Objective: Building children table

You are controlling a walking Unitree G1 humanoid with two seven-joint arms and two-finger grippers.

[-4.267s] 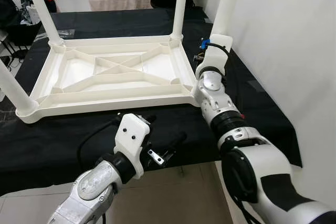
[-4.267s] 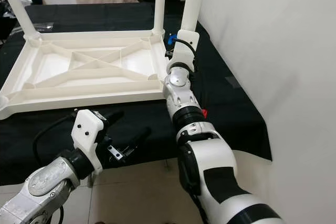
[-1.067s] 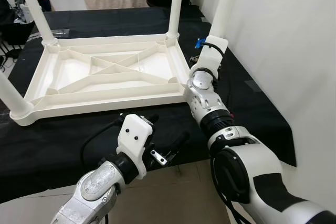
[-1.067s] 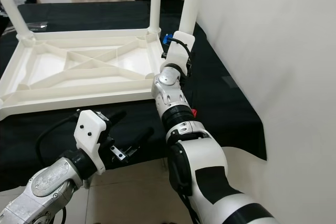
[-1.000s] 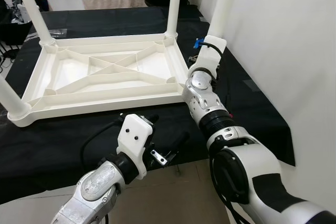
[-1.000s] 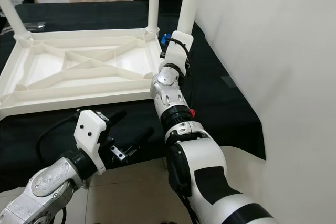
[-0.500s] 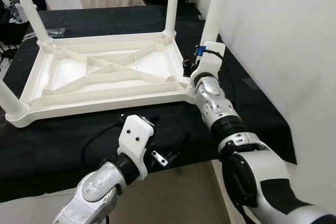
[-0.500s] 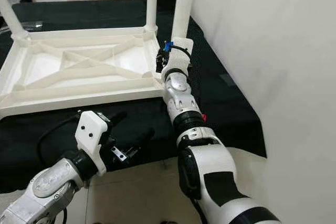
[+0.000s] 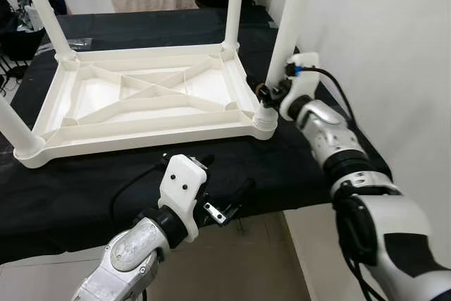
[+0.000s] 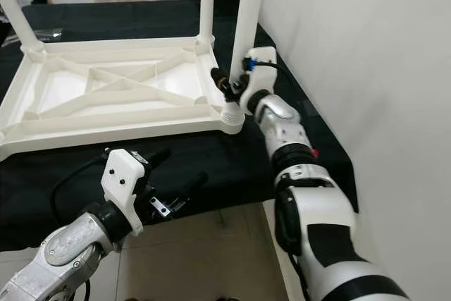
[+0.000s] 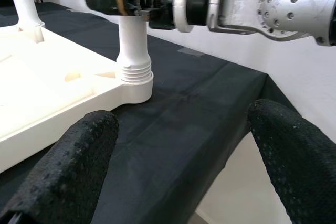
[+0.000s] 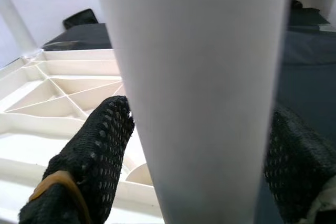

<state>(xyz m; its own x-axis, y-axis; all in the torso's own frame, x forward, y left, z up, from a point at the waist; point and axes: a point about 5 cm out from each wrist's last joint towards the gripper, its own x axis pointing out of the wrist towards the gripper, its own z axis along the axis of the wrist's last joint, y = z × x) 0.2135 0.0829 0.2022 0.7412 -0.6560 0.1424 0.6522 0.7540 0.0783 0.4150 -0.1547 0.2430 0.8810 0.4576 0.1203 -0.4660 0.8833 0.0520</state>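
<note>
A white children's table top (image 9: 141, 96) lies upside down on the black-covered bench (image 9: 84, 174). Legs stand up from its corners. My right gripper (image 9: 271, 93) is open around the near-right leg (image 9: 287, 26), low down, just above the leg's threaded base (image 11: 134, 80). In the right wrist view one black finger (image 12: 89, 166) sits on each side of that leg (image 12: 199, 93). My left gripper (image 9: 224, 174) hovers open at the bench's front edge, holding nothing; its fingers (image 11: 58, 171) point toward that same corner.
A white wall (image 9: 380, 47) runs close along the right of the bench. Three other legs stand at the far right (image 9: 232, 5), far left (image 9: 44, 8) and near left (image 9: 14, 121). Tan floor (image 9: 239, 266) lies below the front edge.
My right forearm has swung from over the table corner out to the right, with the wrist turned around the near-right leg. The left gripper has stayed put.
</note>
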